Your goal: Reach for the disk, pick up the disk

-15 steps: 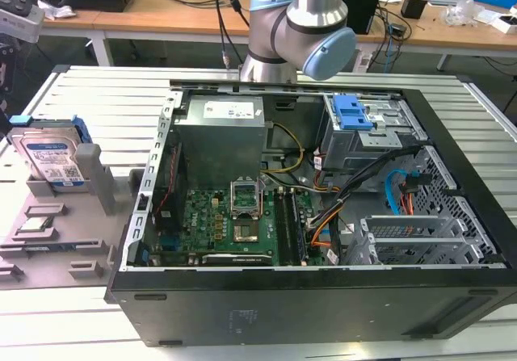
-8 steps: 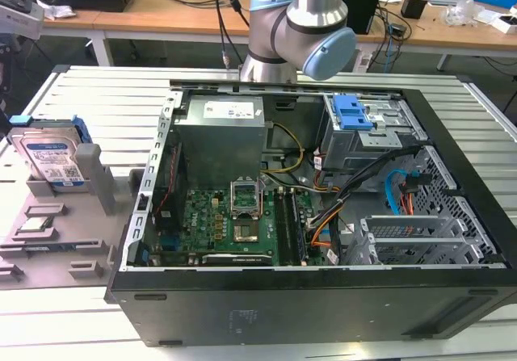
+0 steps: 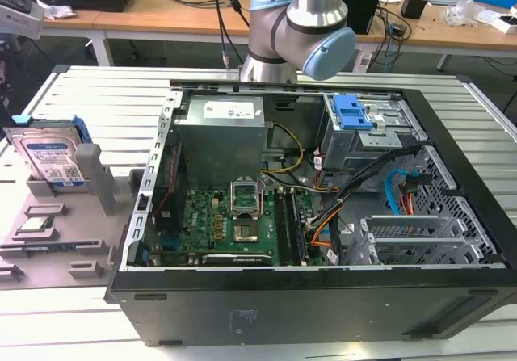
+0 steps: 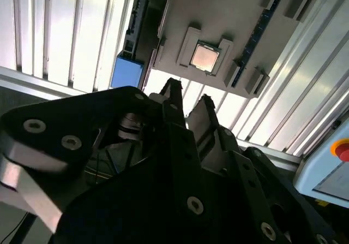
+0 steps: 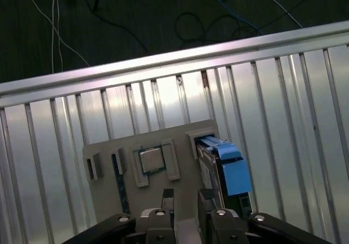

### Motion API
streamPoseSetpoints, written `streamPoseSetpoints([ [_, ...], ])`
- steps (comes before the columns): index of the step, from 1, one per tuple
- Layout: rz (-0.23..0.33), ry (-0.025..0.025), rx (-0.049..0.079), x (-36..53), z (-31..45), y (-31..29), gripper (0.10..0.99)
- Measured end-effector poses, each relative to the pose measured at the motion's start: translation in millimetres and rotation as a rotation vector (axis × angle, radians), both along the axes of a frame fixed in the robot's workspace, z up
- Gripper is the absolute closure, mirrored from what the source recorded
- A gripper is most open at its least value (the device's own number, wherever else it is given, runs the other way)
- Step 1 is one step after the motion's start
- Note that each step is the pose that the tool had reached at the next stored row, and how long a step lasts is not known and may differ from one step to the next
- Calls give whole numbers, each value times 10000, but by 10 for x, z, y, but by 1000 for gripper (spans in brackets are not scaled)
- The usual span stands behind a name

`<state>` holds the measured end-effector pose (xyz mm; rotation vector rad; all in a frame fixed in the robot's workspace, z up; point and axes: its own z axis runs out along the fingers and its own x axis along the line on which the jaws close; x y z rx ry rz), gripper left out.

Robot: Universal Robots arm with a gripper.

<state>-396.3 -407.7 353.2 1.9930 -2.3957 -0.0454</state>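
The disk (image 3: 52,161) stands on edge in the grey holder (image 3: 95,175), at the exterior view's left beside the computer case (image 3: 307,312). My gripper (image 4: 190,94) hangs above, fingers apart and empty. Coming down misaligned, I could clip its blue rail (image 5: 234,170) or the chip (image 5: 151,159).

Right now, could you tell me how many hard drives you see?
1: the disk stands in the grey fixture, exterior view's left; the case may hide others.
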Motion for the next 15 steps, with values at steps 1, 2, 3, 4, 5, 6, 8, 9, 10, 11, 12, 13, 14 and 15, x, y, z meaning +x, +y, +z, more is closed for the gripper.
streamPoseSetpoints([
  [1,4,-1,0,0,0,0,725],
  [2,9,0,1,0,0,0,667],
  [3,11,-1,0,0,0,0,667],
  [4,16,0,0,0,0,0,604],
  [5,21,0,0,0,0,0,541],
  [6,25,0,0,0,0,0,541],
  [8,23,-1,1,0,0,16,541],
  [9,25,-1,0,0,0,32,541],
  [10,28,0,-1,1,0,53,541],
  [11,32,0,-2,3,0,94,541],
  [12,40,-1,-2,8,0,153,541],
  [13,44,-2,-2,9,-1,183,541],
  [14,49,0,-3,11,0,233,541],
  [15,56,-1,-2,15,-1,294,541],
])
